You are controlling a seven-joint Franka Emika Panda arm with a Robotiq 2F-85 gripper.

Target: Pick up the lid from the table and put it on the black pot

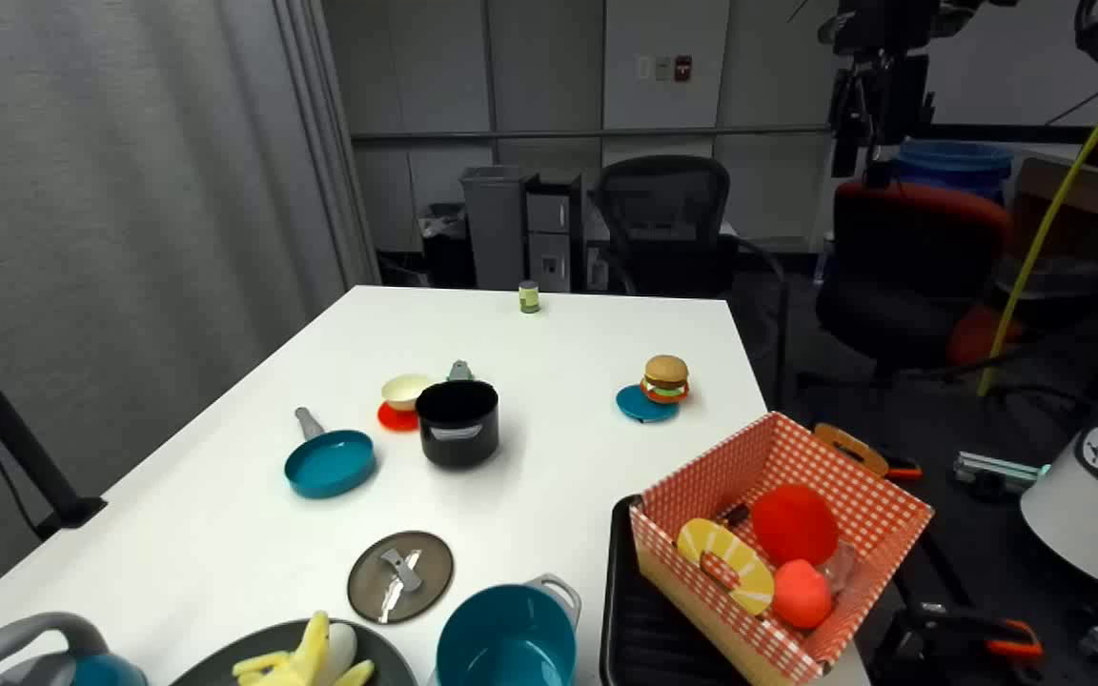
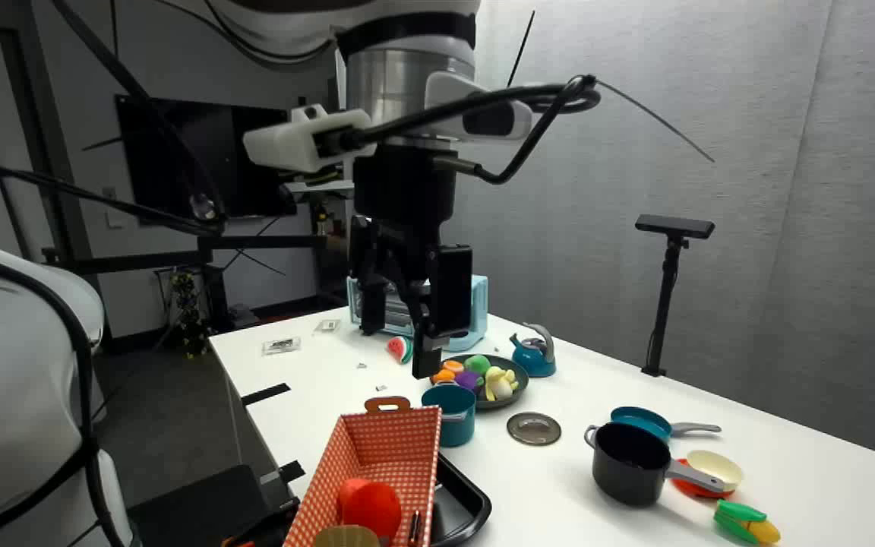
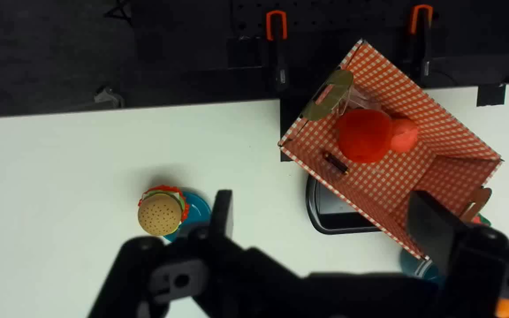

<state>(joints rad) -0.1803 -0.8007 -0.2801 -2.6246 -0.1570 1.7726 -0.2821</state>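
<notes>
The lid (image 1: 400,578) lies flat on the white table (image 1: 559,357), left of bottom centre in an exterior view. The disc is round; its one long feature is the knob (image 1: 401,569), a grey bar facing up and running upper left to lower right. In an exterior view I have it between the teal pot (image 2: 459,429) and the black pot (image 2: 630,475), apart from both. Black pot upright, long handle (image 2: 697,476) pointing right and slightly down; interior too dark to read.

My gripper (image 2: 399,346) hangs fingers down near the centre of an exterior view, jaws spread wide.

Containers: checked basket (image 3: 440,132), right half of the wrist view, over part of the black tray (image 3: 312,203). In it: red round piece (image 3: 365,135), smaller coral piece (image 3: 404,136) just beside it, dark pen-like stick (image 3: 336,162), and a clear item (image 3: 362,100) I cannot identify. Dark pan (image 2: 494,404), centre of an exterior view: toy vegetables (image 2: 470,379) in orange, purple, green, yellow. Cream bowl (image 1: 406,391) on a red plate (image 1: 398,419), left of centre in an exterior view.
</notes>
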